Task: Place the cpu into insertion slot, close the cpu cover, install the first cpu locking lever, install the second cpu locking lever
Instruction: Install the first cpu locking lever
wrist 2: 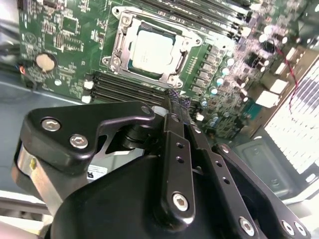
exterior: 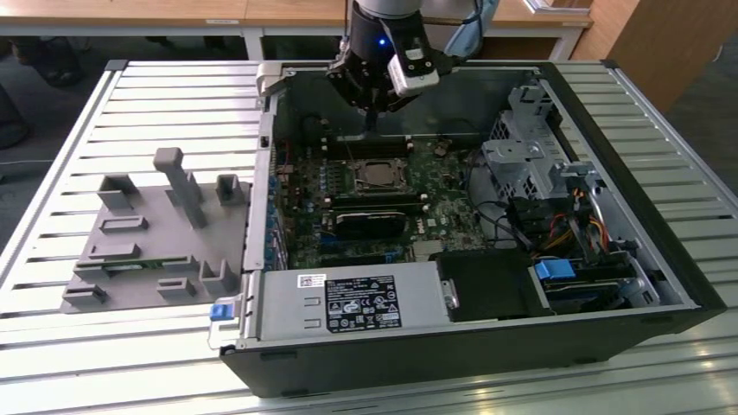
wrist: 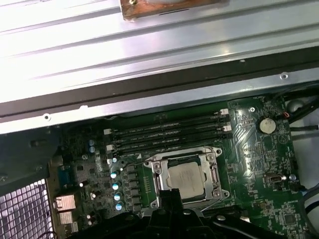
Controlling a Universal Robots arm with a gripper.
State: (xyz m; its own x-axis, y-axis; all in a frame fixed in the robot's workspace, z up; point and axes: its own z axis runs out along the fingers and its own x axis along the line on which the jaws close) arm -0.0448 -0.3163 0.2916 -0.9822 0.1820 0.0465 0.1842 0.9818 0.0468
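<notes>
Exterior view: an open computer case [exterior: 645, 173] lies on its side on a slatted metal worktop [exterior: 173, 95], and the arm comes down into it from the far edge. The claw [exterior: 369, 128] hangs point-down over the green motherboard [exterior: 306, 207], above the long black memory slots [exterior: 372, 149] on the far side of the socket. It is near the socket but touches nothing.

In the second wrist view the claw's [wrist 2: 177, 98] two thin black fingers [wrist 2: 172, 107] run side by side with their tips pressed together and nothing between them, so it is closed and empty.

The cpu [wrist 2: 152, 50] sits flat in the insertion slot [wrist 2: 181, 55], its dull silver top facing up and square to the socket. The cpu cover [wrist 2: 119, 47] lies down around it, and the chip shows through the cover's window. The first wrist view gives the same layout, with the cpu [wrist: 185, 180] framed by the cpu cover [wrist: 213, 172]. I cannot tell from any view whether the locking levers are latched.

A round coin battery [wrist 2: 46, 60] sits on the board off to one side of the socket. Toward the exterior view's left, a grey moulded fixture [exterior: 155, 233] with upright posts rests on the worktop just beside the case. A silver power supply box [exterior: 346, 303] fills the near part of the case.
</notes>
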